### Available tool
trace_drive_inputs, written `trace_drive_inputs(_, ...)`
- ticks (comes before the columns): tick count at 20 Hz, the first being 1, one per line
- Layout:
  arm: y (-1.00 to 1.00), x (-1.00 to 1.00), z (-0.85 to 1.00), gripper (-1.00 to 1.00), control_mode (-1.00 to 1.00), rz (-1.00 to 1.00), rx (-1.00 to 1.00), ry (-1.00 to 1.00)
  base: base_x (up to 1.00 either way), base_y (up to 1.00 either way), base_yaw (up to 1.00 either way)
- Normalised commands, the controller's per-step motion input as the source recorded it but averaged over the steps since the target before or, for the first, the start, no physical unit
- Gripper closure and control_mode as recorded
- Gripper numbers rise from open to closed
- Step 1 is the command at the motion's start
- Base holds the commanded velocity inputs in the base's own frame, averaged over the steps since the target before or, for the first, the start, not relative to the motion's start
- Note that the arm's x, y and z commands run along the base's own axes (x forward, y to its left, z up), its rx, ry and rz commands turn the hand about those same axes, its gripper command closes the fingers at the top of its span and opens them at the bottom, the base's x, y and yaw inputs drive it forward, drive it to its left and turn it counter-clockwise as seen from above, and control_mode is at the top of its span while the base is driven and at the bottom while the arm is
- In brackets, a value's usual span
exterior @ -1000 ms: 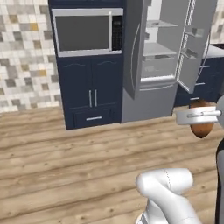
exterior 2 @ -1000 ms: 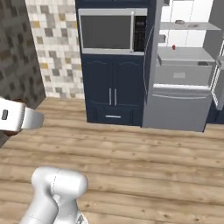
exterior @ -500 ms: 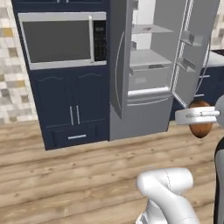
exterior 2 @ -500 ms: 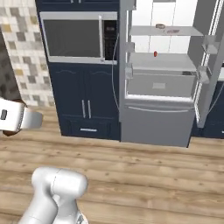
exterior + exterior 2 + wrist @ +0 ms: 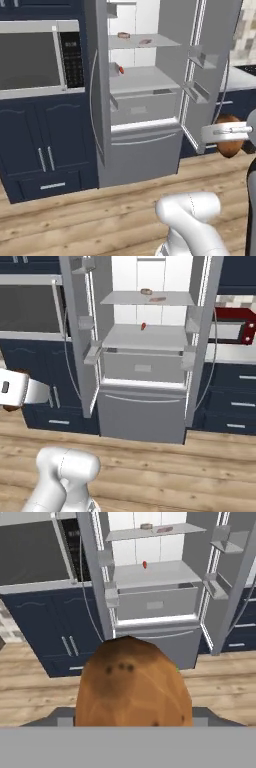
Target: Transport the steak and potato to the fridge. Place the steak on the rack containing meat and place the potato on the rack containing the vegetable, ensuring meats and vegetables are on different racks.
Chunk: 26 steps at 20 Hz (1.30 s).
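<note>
Soft, even light fills the room with hardly any shadows or glare, the white inside of the open grey fridge (image 5: 150, 311) looks brightest, and everything looks a bit blurry, like a simple computer drawing.

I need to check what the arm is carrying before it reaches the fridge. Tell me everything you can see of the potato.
The potato is a rounded, oval lump with brown, mottled skin, orange-tan on top and darker toward its sides, with a few small dark eyes. It looks whole and unpeeled. It sits in the gripper, held off the wooden floor in front of the open fridge. In the left base view its brown body bulges above and below the white hand. The fingers show on either side of it.
</note>
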Motion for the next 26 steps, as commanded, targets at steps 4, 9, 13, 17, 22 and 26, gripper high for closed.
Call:
trace_drive_inputs(4, 0.0, 0.0, 0.0, 1.0, 1.0, 0.0, 0.0, 0.0, 1.0, -0.25, -0.01)
trace_drive_inputs(9, 0.0, 0.0, 0.0, 1.0, 1.0, 0.0, 0.0, 0.0, 1.0, 0.12, -0.05)
trace_drive_inputs(13, 0.0, 0.0, 0.0, 1.0, 1.0, 0.0, 0.0, 0.0, 0.94, -0.29, 0.0)
trace_drive_inputs(17, 0.0, 0.0, 0.0, 1.0, 1.0, 0.0, 0.0, 0.0, 0.71, -0.39, 0.0)
trace_drive_inputs(22, 0.0, 0.0, 0.0, 1.0, 1.0, 0.0, 0.0, 0.0, 0.67, 0.0, 0.0)
trace_drive_inputs(26, 0.0, 0.0, 0.0, 1.0, 1.0, 0.0, 0.0, 0.0, 0.94, -0.06, 0.01)
